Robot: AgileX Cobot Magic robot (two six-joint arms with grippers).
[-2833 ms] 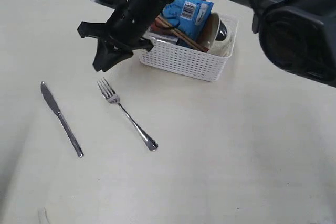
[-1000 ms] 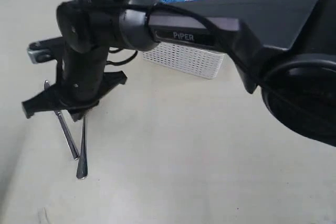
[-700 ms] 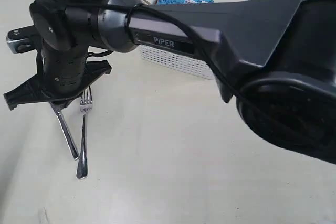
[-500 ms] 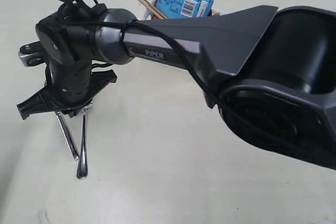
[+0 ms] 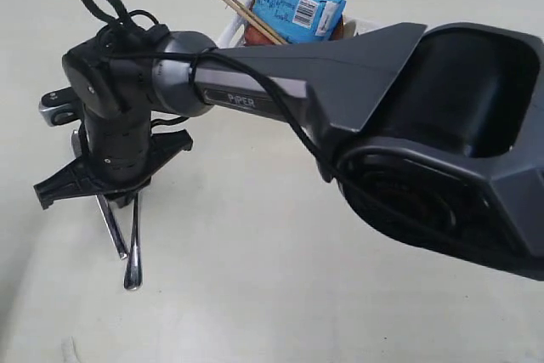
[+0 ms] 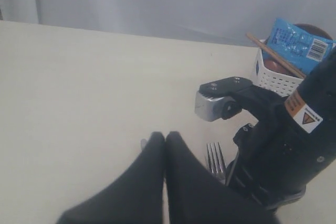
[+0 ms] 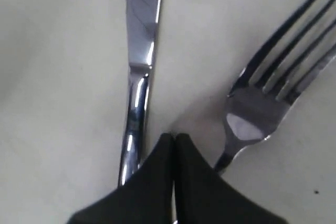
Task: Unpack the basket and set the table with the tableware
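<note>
Right gripper sits lower left in the exterior view, mostly hidden under its own wrist, right over the knife and fork lying side by side on the table; basket is top centre behind the arm, blue packet and chopsticks sticking out. Left wrist view: left gripper pinched shut on nothing above the table, fork tines just beyond it, basket farther off. Right wrist view: right jaws fully closed and empty, tips down between knife handle and fork neck; can't tell whether they touch the table.
</note>
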